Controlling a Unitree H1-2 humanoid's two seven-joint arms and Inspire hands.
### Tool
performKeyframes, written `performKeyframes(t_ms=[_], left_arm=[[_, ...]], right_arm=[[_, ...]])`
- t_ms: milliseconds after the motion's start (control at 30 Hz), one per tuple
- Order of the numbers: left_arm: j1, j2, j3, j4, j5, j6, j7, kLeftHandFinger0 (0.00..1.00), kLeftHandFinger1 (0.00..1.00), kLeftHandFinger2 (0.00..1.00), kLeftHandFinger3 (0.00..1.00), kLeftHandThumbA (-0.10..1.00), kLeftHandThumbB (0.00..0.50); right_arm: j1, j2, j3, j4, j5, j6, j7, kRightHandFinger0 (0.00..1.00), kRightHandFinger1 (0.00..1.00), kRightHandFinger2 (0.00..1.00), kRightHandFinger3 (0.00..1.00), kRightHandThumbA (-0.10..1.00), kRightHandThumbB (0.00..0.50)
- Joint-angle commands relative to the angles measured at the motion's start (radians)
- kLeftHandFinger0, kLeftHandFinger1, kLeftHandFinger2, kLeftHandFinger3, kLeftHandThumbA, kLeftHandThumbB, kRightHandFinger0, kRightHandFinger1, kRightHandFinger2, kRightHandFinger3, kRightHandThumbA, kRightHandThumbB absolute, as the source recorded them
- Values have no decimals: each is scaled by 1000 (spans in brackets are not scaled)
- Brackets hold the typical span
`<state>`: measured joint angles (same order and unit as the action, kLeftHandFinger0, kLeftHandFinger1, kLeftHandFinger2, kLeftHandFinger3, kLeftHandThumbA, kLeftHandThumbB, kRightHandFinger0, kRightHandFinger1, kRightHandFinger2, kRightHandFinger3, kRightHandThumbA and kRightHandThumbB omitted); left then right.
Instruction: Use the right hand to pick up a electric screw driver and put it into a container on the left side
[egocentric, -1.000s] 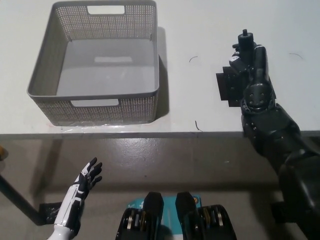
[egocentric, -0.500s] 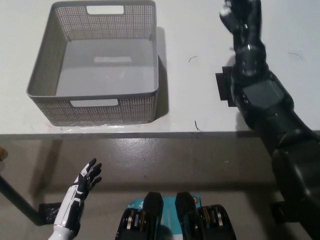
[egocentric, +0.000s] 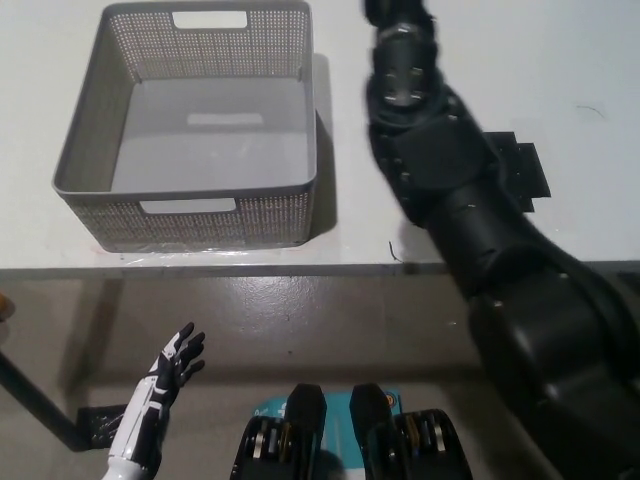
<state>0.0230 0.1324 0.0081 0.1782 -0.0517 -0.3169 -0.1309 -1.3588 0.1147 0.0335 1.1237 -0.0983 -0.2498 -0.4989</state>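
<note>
My black right arm (egocentric: 440, 190) reaches up across the table, just right of the grey mesh basket (egocentric: 85, 130). Its hand (egocentric: 398, 12) is cut off by the picture's top edge, beside the basket's far right corner. I cannot see what the hand holds. No electric screwdriver shows anywhere in the head view. The basket stands at the table's left, and its floor is bare. My white left hand (egocentric: 172, 365) rests low at the lower left, below the table edge, with its fingers apart and nothing in it.
A black square mat (egocentric: 520, 168) lies on the white table (egocentric: 560, 60) at the right, partly behind my arm. The table's front edge (egocentric: 250, 268) runs across the middle, with grey floor below it.
My right arm has swung left and farther away, from above the black mat to beside the basket's right wall. The mat is now only partly uncovered. The screwdriver seen in the hand earlier is out of sight.
</note>
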Motion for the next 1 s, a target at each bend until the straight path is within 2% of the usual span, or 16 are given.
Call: performKeyframes(t_ms=[0,300,367,400,500,567,633,667,700,767,800,833,867,900,933,967], left_arm=[[0,6,-11,-24,4,-2,-11,1000,1000,1000,1000,1000,162],[4,4,-28,-21,12,4,-16,1000,1000,1000,1000,1000,179],[4,5,-32,-23,17,0,-14,1000,1000,1000,1000,1000,172],[3,6,-34,-23,13,-1,-17,1000,1000,1000,1000,1000,170],[0,10,-40,-27,2,11,-24,1000,1000,1000,1000,1000,173],[-2,14,-44,-31,2,18,-26,1000,1000,1000,1000,1000,154],[1,14,-47,-39,1,28,-25,1000,1000,1000,1000,1000,149],[3,13,-49,-43,3,35,-23,1000,1000,1000,1000,1000,166],[4,14,-50,-44,6,36,-23,1000,1000,1000,1000,1000,173],[2,18,-53,-28,23,9,-20,1000,1000,1000,1000,1000,178],[2,17,-54,-29,25,12,-19,1000,1000,1000,1000,1000,184],[2,15,-56,-28,25,10,-19,1000,1000,1000,1000,1000,183],[2,13,-56,-26,18,8,-21,1000,1000,1000,1000,1000,177],[4,12,-57,-30,16,7,-23,1000,1000,1000,1000,1000,174],[7,15,-60,-33,20,2,-24,1000,1000,1000,1000,1000,165],[5,17,-61,-30,28,-7,-23,1000,1000,1000,1000,1000,156]], right_arm=[[-119,53,30,-1,-47,-40,-39,0,57,508,501,-100,131],[-92,161,46,58,-28,-66,2,0,50,515,485,-100,130],[-80,174,52,83,-32,-83,5,0,25,492,391,-100,132],[-76,175,54,88,-34,-88,4,0,23,489,384,-100,132],[-59,186,61,128,-37,-100,1,0,0,391,248,-100,136],[-50,189,60,141,-33,-104,5,0,0,342,142,-100,142],[-38,192,58,151,-29,-95,8,0,5,286,110,-100,146],[-25,193,60,156,-30,-106,12,0,0,154,32,-100,143],[-19,193,62,161,-33,-110,10,0,0,81,1,-100,149],[-5,192,73,183,-45,-109,2,0,0,40,0,-100,149],[1,190,75,188,-47,-108,-1,0,0,32,121,-100,150],[11,189,80,201,-51,-95,-9,0,0,77,68,-100,150],[18,188,78,209,-46,-98,-2,0,38,226,35,-100,139],[26,187,72,217,-36,-97,12,0,64,344,54,-100,124],[36,185,65,223,-26,-95,28,0,139,537,131,-100,113],[47,179,62,230,-22,-90,40,0,198,626,251,-100,124]])
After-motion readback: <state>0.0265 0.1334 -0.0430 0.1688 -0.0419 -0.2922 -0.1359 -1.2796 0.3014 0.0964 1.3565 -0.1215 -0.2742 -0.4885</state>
